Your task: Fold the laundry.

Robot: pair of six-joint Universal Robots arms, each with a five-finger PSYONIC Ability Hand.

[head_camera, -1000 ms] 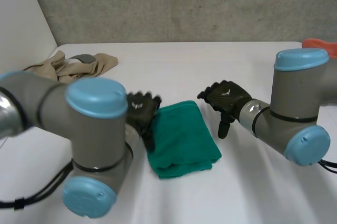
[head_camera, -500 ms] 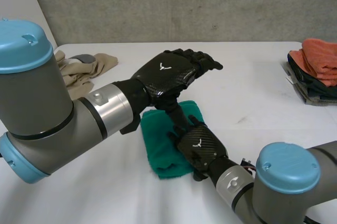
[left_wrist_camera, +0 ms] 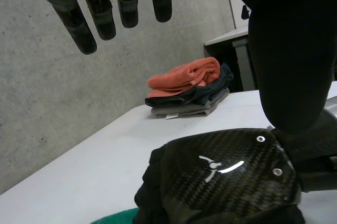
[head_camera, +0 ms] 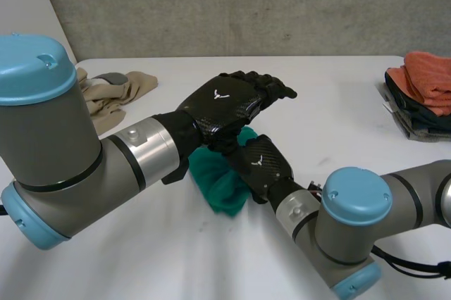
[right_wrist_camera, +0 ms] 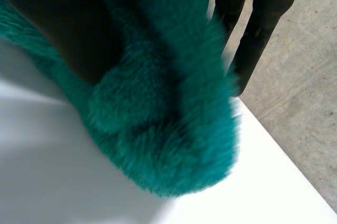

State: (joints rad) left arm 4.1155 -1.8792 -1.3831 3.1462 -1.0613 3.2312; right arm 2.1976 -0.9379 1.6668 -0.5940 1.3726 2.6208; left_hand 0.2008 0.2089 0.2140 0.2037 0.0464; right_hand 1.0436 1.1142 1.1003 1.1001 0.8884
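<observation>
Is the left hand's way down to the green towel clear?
Probably not straight down: the right hand, gripping the green towel, sits right under the open left hand. The towel's uncovered edge looks reachable from the side.

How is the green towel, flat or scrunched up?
Scrunched up: the green towel sits in a lump on the table, bunched around the right hand that grips it.

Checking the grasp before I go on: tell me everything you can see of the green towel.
The green towel is fluffy, deep-piled cloth, bunched into a rounded wad rather than lying flat. The right hand is curled round its upper part, with the pile wrapping over it. The left hand hovers open above it. The towel's lower end is at or just over the white table; I cannot tell which.
</observation>
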